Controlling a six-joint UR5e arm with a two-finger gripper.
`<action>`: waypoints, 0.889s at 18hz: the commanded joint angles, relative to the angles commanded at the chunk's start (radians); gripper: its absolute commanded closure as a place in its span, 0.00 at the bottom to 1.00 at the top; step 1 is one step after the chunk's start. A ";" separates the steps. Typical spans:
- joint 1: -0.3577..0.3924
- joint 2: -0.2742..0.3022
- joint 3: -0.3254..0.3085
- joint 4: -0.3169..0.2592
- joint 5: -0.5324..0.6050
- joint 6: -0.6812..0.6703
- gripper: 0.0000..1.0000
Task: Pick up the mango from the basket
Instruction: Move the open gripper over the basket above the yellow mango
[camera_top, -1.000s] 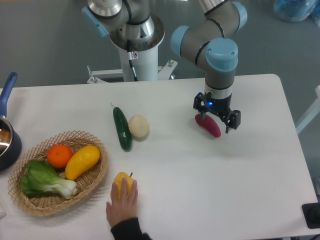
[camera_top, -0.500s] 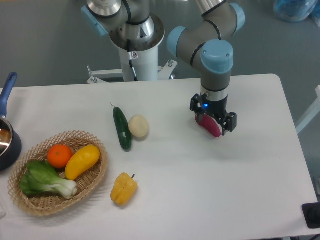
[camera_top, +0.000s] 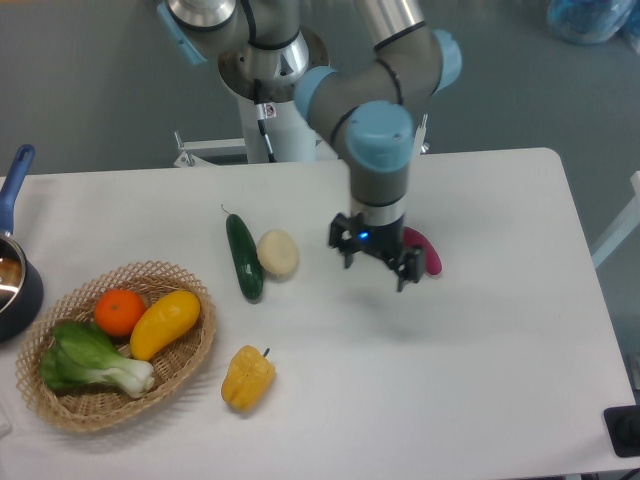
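The gripper (camera_top: 377, 264) is seen above the white table (camera_top: 480, 380), its two dark fingers spread apart with nothing held between them. Just to its right, partly hidden behind it, a magenta, elongated vegetable (camera_top: 426, 252) lies on the tabletop, and it cannot be told whether the two touch. The mango (camera_top: 165, 323) is found far to the left of the gripper and nearer the front edge, inside the basket (camera_top: 150, 400). It is shown as a smooth, elongated oval of yellow shading to orange, with no stem, lying at a slant with its upper end toward the right-hand rim. Beside its upper left side a round orange (camera_top: 120, 311) is set, and below it a bok choy (camera_top: 88, 362) with green leaves and a pale stalk is laid. The basket is woven in light tan with a looped open rim. Between the basket and the gripper a dark green cucumber (camera_top: 244, 258) and a pale round item (camera_top: 278, 253) are placed side by side, and a lumpy yellow bell pepper (camera_top: 247, 376) rests on the table just outside the basket's right rim. At the far left edge a dark pot (camera_top: 14, 280) with a blue handle is partly visible.
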 joint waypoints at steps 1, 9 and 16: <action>-0.029 -0.009 0.009 0.003 -0.014 0.005 0.00; -0.201 0.017 0.037 0.000 -0.193 0.012 0.00; -0.321 0.009 -0.005 -0.001 -0.111 -0.023 0.00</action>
